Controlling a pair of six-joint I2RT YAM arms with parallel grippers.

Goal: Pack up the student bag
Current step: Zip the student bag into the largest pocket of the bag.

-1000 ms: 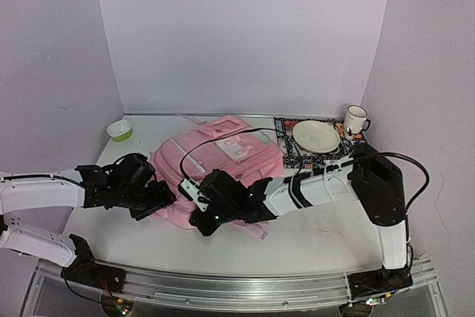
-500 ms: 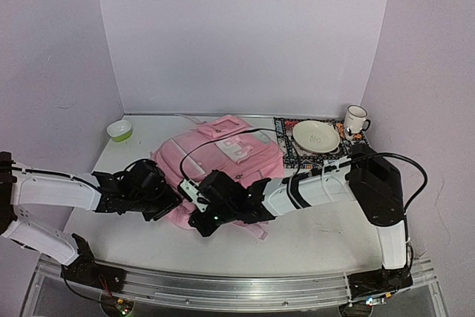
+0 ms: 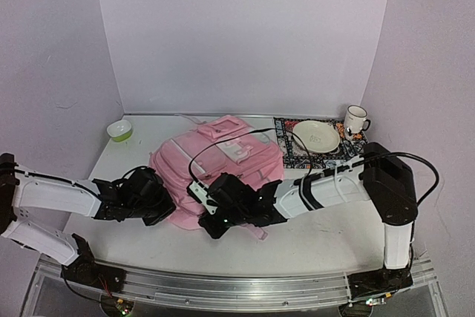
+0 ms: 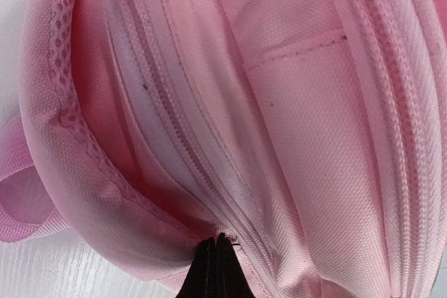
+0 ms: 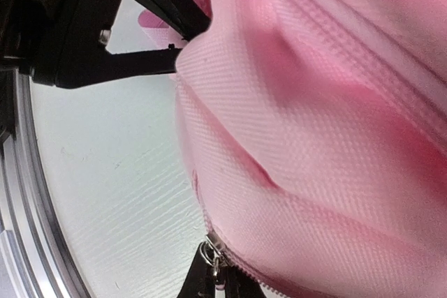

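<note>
Near the table's point(image 3: 319, 237) front edge, left gripper point(image 4: 215, 270) is pinching a fold of the student bag point(image 3: 223, 155) beside its zipper, fingertips pressed together on fabric. Just right of it, right gripper point(image 5: 216, 280) is clamping the metal zipper pull point(image 5: 211, 256) at the bag's near rim. Bag is lying flat mid-table, zipper teeth looking shut where visible, nothing showing inside. Judging by that, packing is nearly done: loading looks finished, closing the zipper is all that's left. Farther back, green bowl point(image 3: 119, 131), plate point(image 3: 315, 136) on patterned mat point(image 3: 286, 155) and mug point(image 3: 355, 119) are sitting by the back wall.
</note>
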